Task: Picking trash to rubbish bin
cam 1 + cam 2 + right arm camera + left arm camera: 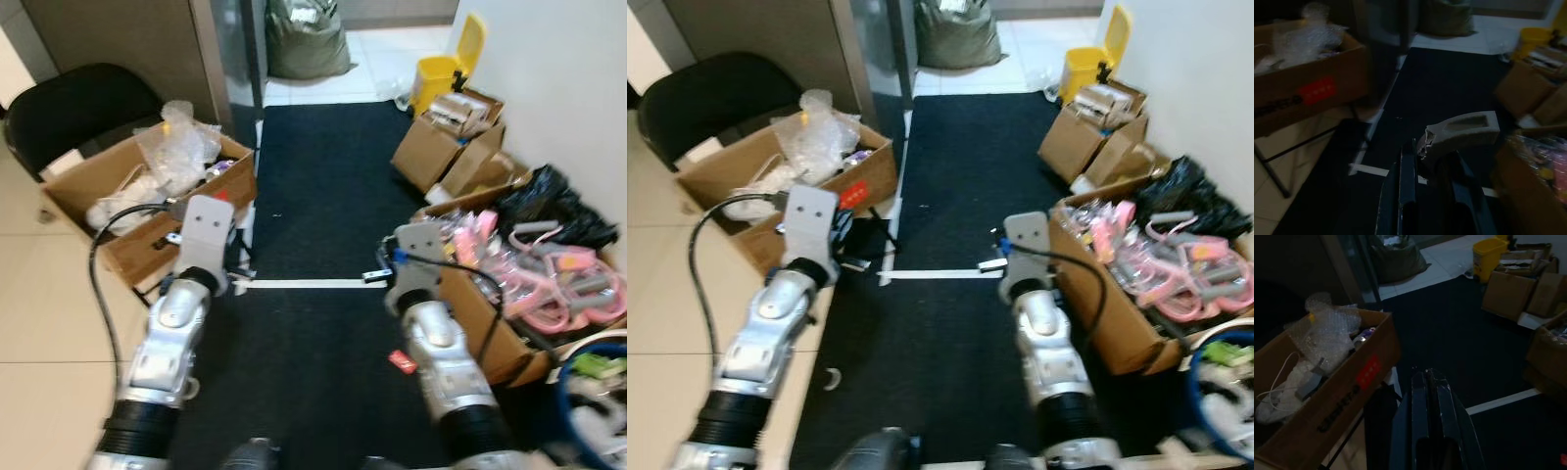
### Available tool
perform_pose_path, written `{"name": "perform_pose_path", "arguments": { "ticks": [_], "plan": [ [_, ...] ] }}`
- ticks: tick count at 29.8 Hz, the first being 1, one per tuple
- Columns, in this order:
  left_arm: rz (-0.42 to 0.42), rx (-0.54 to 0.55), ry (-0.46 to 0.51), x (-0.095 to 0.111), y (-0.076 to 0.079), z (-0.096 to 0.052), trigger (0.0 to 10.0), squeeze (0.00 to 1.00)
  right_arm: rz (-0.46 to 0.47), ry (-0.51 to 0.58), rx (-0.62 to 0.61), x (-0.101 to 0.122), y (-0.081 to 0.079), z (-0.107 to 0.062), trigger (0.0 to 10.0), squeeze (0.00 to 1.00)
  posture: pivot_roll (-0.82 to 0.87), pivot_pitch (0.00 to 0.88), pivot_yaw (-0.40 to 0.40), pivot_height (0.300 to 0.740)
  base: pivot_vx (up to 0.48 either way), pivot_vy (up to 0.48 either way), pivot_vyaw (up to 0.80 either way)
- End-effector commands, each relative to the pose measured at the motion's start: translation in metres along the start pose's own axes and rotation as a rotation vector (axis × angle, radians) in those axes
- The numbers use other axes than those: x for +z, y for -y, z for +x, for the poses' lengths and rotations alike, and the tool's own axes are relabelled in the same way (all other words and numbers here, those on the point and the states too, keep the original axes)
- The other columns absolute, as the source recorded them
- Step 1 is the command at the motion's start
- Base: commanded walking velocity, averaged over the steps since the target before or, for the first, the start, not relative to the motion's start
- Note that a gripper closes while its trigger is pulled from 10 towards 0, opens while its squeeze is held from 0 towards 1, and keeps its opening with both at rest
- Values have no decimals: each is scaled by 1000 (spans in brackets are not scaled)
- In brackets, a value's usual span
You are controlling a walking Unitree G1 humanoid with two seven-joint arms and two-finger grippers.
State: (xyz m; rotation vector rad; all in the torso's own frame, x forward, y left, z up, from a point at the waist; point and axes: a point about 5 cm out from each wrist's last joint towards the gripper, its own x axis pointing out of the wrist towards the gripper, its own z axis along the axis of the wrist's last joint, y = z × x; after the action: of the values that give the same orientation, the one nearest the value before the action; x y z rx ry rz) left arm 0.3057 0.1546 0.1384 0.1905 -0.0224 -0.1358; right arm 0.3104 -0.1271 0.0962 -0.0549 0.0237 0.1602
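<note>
The right gripper [1430, 161] is clamped on a torn beige cardboard scrap [1462, 132], held out over the dark carpet [323, 196] above a white floor line [304, 284]. The left gripper [1431, 382] has its 2 fingers pressed together with nothing between them, beside an open cardboard box [147, 211] of bubble wrap [176, 147], and a yellow bin [446, 69] stands well apart at the carpet's far end

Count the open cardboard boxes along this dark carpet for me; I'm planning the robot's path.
3, perhaps more hidden. One with bubble wrap at the carpet's left edge, one holding pink items at the right edge, one near the yellow bin farther right.
</note>
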Motion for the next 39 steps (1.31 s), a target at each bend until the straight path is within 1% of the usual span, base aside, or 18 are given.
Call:
{"name": "perform_pose_path", "arguments": {
  "ticks": [1,10,19,34,39],
  "plan": [
    [-1,3,-25,-5,-1,-2,10000,0,13,-26,-13,-5,4,-1,10000,0,81,77,53,740,345,0,0],
    [-8,6,-26,-6,1,-3,10000,0,44,-39,-42,-5,9,-1,10000,0,78,82,44,740,345,0,0],
    [-14,13,-29,-7,3,-5,10000,0,42,-50,-54,-6,14,0,10000,0,70,88,28,740,345,0,0],
    [-22,20,-31,-9,5,-7,10000,0,-9,-46,-57,-6,18,1,10000,0,65,82,14,740,346,0,0],
    [-21,21,-30,-9,5,-8,10000,0,-8,-47,-56,-5,18,2,10000,0,65,81,13,740,347,0,0]
  ]
}}
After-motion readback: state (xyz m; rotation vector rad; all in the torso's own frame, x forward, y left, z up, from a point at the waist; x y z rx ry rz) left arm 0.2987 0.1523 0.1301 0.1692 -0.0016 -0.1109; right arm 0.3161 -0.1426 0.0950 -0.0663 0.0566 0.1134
